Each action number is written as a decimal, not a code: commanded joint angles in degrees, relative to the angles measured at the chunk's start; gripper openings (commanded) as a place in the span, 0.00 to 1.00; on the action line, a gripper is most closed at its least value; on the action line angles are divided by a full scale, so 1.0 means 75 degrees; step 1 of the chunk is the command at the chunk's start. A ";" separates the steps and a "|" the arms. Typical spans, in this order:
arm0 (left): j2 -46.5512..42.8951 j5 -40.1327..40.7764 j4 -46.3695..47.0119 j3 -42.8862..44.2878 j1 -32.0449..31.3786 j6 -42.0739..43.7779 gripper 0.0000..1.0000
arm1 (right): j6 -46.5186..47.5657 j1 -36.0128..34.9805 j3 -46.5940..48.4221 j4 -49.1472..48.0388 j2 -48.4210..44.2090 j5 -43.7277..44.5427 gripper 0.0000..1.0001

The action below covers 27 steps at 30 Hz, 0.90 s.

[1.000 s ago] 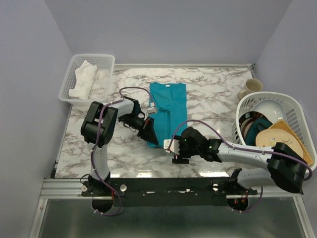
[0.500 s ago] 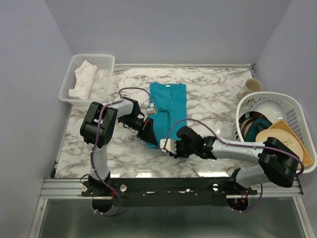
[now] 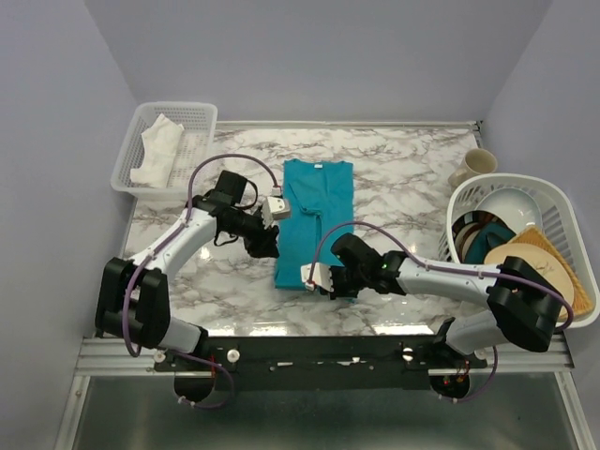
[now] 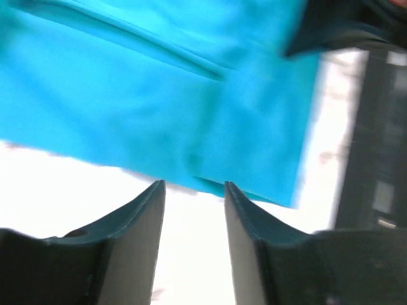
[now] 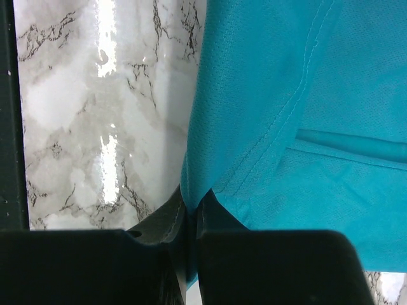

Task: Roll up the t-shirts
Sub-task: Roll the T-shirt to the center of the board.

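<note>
The teal-blue t-shirt (image 3: 315, 217) lies folded into a long narrow strip on the marble table (image 3: 403, 178), collar at the far end. My left gripper (image 3: 263, 246) hovers just off the shirt's left edge. In the left wrist view this left gripper (image 4: 193, 185) is open, with bare table between its fingers and the t-shirt (image 4: 159, 95) just beyond the tips. My right gripper (image 3: 323, 279) is at the shirt's near hem. The right wrist view shows the right gripper (image 5: 193, 202) shut on a pinch of the t-shirt (image 5: 305, 127) near its corner.
A white basket (image 3: 199, 111) holding a white cloth (image 3: 157, 148) stands at the back left. At the right, a white dish basket (image 3: 562, 202) holds plates and bowls, with a cream mug (image 3: 476, 166) behind it. The table's near edge runs just below the right gripper.
My left gripper let go of the shirt's left edge, opened and drew back to the left. My right gripper moved onto the near hem and closed on it.
</note>
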<state>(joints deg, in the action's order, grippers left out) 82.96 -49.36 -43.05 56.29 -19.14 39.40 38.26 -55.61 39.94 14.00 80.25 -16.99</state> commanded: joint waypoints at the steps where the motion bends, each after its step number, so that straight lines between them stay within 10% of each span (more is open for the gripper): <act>1: -0.0956 0.1298 0.1706 -0.0425 0.0067 -0.0134 0.59 | 0.0195 0.0068 0.0287 0.0348 0.0140 -0.0488 0.13; 4: -0.2955 0.1063 0.2571 -0.1760 -0.0026 0.0278 0.85 | 0.0277 0.0068 0.0253 0.0453 0.0105 -0.0523 0.13; 9: -0.4614 0.0781 0.3581 -0.3894 -0.0727 0.1050 0.93 | 0.0243 0.0091 0.0053 0.0606 -0.0094 -0.0570 0.13; 27: -0.3738 0.3334 0.6255 -0.5080 -0.4315 0.1555 0.68 | 0.0289 0.0161 -0.0205 0.0653 -0.0317 -0.0687 0.13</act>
<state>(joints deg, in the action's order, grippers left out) 52.10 -32.36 -1.96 17.12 -48.21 50.59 39.92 -54.65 38.70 17.72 79.22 -20.27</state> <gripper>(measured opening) 0.754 0.143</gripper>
